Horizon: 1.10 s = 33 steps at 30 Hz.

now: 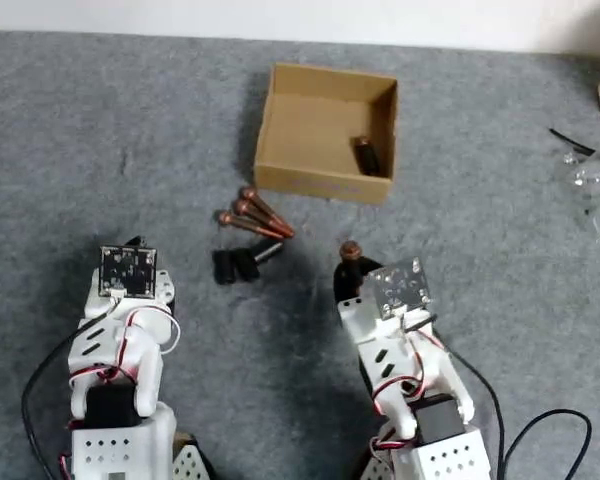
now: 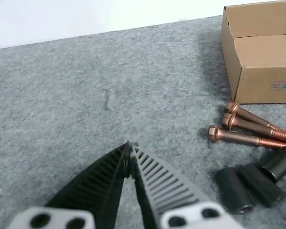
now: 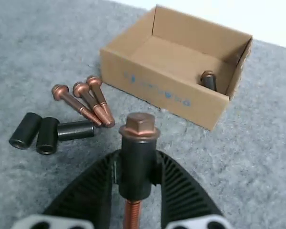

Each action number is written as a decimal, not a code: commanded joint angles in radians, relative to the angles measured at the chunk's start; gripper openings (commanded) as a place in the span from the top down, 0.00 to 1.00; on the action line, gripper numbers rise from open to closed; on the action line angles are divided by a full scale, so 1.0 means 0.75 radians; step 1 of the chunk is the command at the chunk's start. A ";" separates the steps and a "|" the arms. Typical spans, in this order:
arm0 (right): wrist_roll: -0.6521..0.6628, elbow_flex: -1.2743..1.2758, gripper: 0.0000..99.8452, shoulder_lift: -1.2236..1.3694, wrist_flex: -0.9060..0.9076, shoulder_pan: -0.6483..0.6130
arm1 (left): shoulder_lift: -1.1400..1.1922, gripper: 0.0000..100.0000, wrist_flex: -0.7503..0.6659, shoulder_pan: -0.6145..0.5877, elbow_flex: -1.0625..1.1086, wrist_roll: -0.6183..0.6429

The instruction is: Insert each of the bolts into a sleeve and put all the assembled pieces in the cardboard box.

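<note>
My right gripper (image 3: 136,179) is shut on a black sleeve with a copper bolt (image 3: 139,125) through it, held upright near the box's front right corner (image 1: 351,252). Three loose copper bolts (image 1: 252,215) lie side by side in front of the cardboard box (image 1: 280,130), with three black sleeves (image 1: 238,264) just below them. One assembled piece (image 1: 366,155) rests in the box's right corner. My left gripper (image 2: 130,160) is shut with nothing in it, low over the carpet to the left of the sleeves (image 2: 250,183).
Grey carpet covers the table. Clear plastic bits and a black wire (image 1: 590,165) lie at the far right edge. Open carpet stretches to the left of the box and between the two arms.
</note>
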 commanded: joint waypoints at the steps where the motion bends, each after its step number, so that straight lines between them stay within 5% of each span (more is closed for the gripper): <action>1: -0.010 0.165 0.99 -0.026 -0.003 0.019 | -0.007 0.99 0.004 -0.011 -0.001 -0.012; 16: -0.004 0.165 0.99 -0.026 -0.007 0.019 | -0.007 0.99 0.002 -0.011 -0.001 -0.012; 22: 0.266 0.152 0.99 -0.019 -0.007 0.011 | -0.007 0.99 0.002 -0.011 -0.001 -0.010; 33: 0.184 -0.154 0.99 -0.007 -0.009 0.013 | -0.007 0.99 0.002 0.034 -0.001 -0.014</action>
